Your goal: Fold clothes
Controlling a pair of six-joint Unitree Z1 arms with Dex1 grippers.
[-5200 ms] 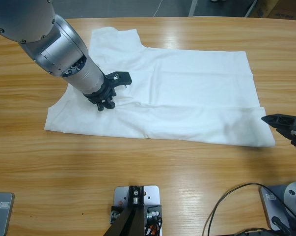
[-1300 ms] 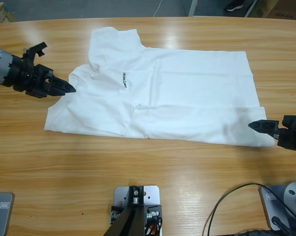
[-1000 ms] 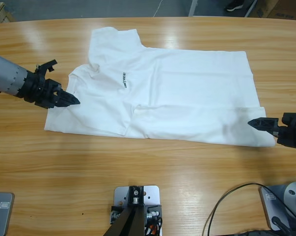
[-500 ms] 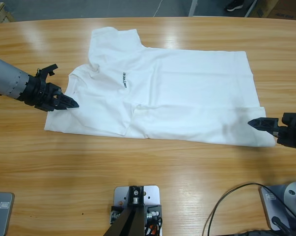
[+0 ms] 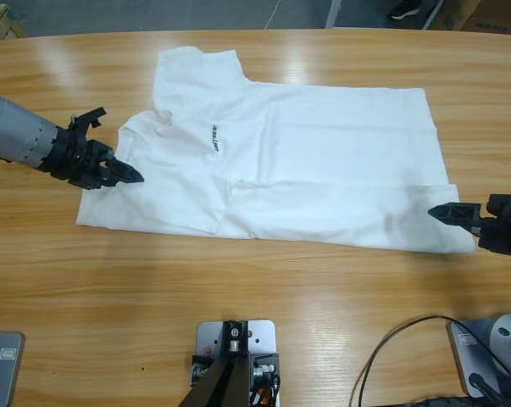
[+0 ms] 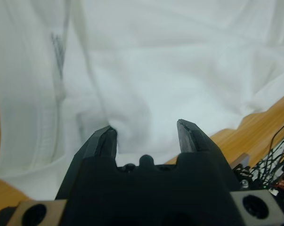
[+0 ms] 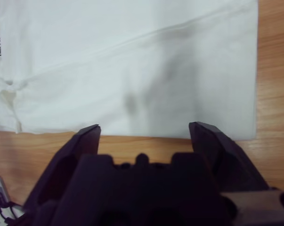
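1. Two grippers stand at opposite ends of the white T-shirt (image 5: 280,161), which lies spread across the middle of the wooden table (image 5: 255,288), neck end toward 9 o'clock and hem toward 3 o'clock.
2. The left gripper (image 5: 130,175) sits at the shirt's 9 o'clock edge beside the neckline; its wrist view shows the jaws parted over cloth, holding nothing.
3. The right gripper (image 5: 441,212) hovers at the hem corner near 4 o'clock, jaws spread wide, the hem just ahead of them and not gripped.
4. Risk: the cotton is thin and limp, so a jaw closing low may pinch only one layer, and the fold would then drag crooked.
5. Risk: the lower side already lies doubled over, with a soft crease running 9 to 3; uneven lifting by the two arms could bunch it.
6. The fabric is matte, faintly wrinkled near the small dark chest logo (image 5: 213,137); a sleeve (image 5: 196,68) juts toward 11 o'clock.
7. Whether the left jaws touch the cloth is hard to tell.
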